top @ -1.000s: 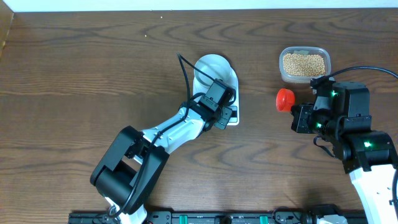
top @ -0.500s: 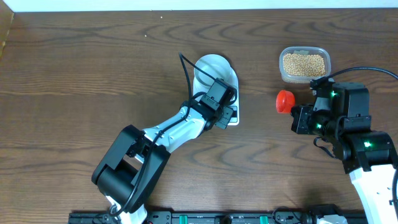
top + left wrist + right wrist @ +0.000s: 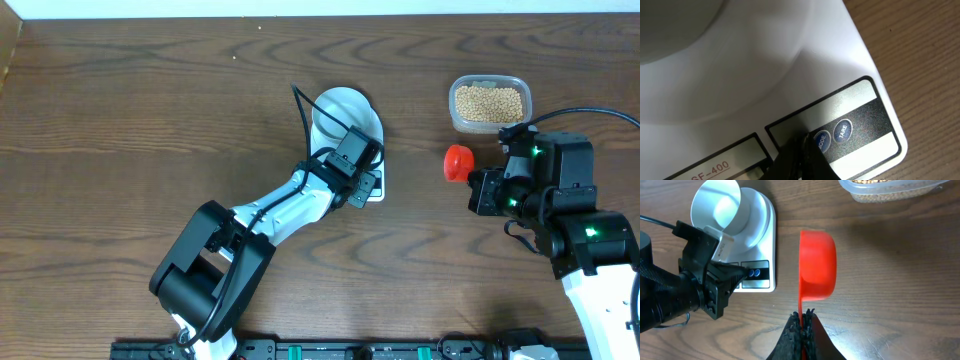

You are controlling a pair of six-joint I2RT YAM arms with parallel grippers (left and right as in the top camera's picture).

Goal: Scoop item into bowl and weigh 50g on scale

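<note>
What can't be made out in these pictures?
Scale display reading: left gripper covers it overhead and from the right wrist; bottom edge cuts it off in the left wrist.
Tub of beans: top edge crops it, right wrist.
MODE button contact: fingertips hide it, left wrist.

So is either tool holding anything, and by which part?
The right tool is shut on the red scoop, by the end of its handle. The left tool holds nothing; its closed tips are at the scale buttons.
</note>
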